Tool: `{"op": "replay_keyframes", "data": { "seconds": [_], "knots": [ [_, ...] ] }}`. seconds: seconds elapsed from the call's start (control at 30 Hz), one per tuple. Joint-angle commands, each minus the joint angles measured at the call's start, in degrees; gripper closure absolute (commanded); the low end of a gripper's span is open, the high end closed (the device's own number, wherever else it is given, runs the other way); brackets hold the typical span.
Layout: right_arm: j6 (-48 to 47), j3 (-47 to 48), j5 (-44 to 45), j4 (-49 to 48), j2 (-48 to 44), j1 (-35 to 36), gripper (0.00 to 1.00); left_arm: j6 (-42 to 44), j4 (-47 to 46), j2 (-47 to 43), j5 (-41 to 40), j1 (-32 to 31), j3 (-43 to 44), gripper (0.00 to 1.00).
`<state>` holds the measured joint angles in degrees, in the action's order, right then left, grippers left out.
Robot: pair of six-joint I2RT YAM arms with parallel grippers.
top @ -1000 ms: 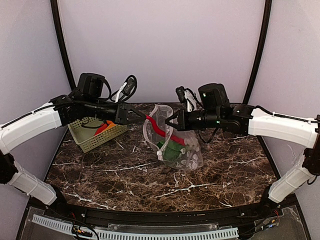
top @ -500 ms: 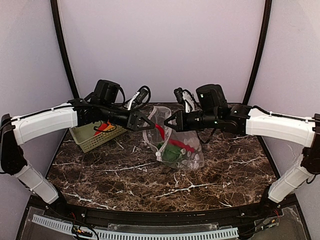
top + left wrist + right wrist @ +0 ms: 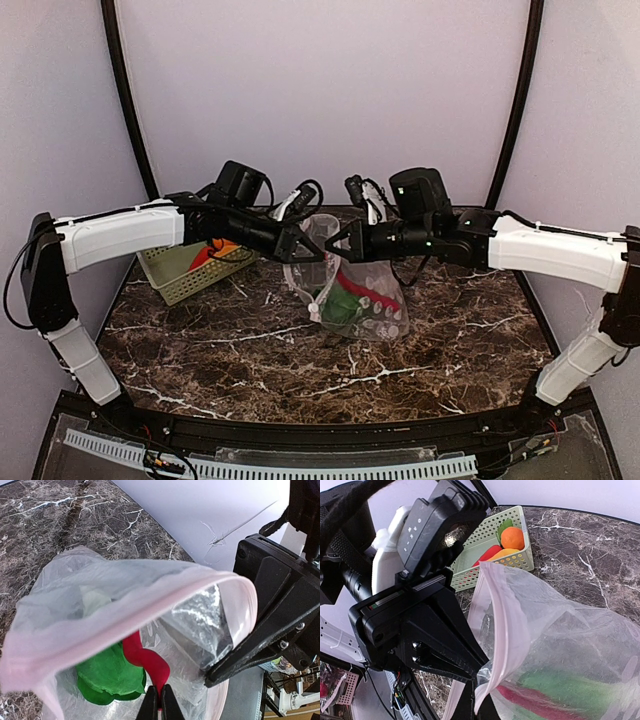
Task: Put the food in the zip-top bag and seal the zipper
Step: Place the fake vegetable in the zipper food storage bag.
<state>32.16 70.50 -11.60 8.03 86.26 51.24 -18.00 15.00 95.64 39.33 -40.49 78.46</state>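
Centrally, the zip-top bag (image 3: pixel 372 300) sits open-mouthed on a marble table (image 3: pixel 250 350). The left gripper (image 3: pixel 303 247) is at the bag's mouth with its jaws closed on the red chili (image 3: pixel 146 661), which lies inside the bag beside a green piece (image 3: pixel 107 676). The right gripper (image 3: pixel 340 240) pinches the bag's rim, holding the pink zipper (image 3: pixel 239 587) unsealed. Left of the bag, a pale green basket (image 3: pixel 180 278) holds the orange round fruit (image 3: pixel 512 537).
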Motion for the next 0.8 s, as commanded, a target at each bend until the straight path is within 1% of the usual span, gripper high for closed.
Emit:
{"op": "replay_keyframes", "data": {
  "seconds": [0.0, 0.23, 0.57, 0.63, 0.7, 0.73, 0.77],
  "knots": [
    [0.70, 1.64, -0.69, -3.10, 0.66, -0.18, 1.00, 1.85, 2.65, 1.56, -0.69, -1.04, 2.32, 0.99],
    [0.87, 1.83, -0.69, -3.20, 1.18, -0.18, 1.00, 3.92, 5.79, 4.44, -3.75, -2.09, 3.93, 0.99],
    [1.42, 0.84, 1.14, -3.05, 0.78, -0.19, 1.00, 4.78, 7.45, 5.62, -4.41, -3.10, 4.72, 0.99],
    [1.51, 0.66, 1.60, -2.89, 0.47, -0.23, 1.00, 4.72, 7.71, 5.44, -5.51, -3.10, 4.91, 0.98],
    [1.51, 0.40, 1.98, -2.66, 0.10, -0.18, 1.00, 4.75, 7.64, 4.74, -6.66, -3.05, 5.02, 0.91],
    [1.52, 0.23, 2.22, -2.49, -0.01, -0.18, 1.00, 4.78, 7.57, 4.03, -7.09, -3.05, 5.03, 0.85],
    [1.51, 0.11, 2.36, -2.35, -0.24, -0.20, 1.00, 4.85, 7.40, 3.64, -7.91, -3.07, 5.04, 0.82]
  ]
}}
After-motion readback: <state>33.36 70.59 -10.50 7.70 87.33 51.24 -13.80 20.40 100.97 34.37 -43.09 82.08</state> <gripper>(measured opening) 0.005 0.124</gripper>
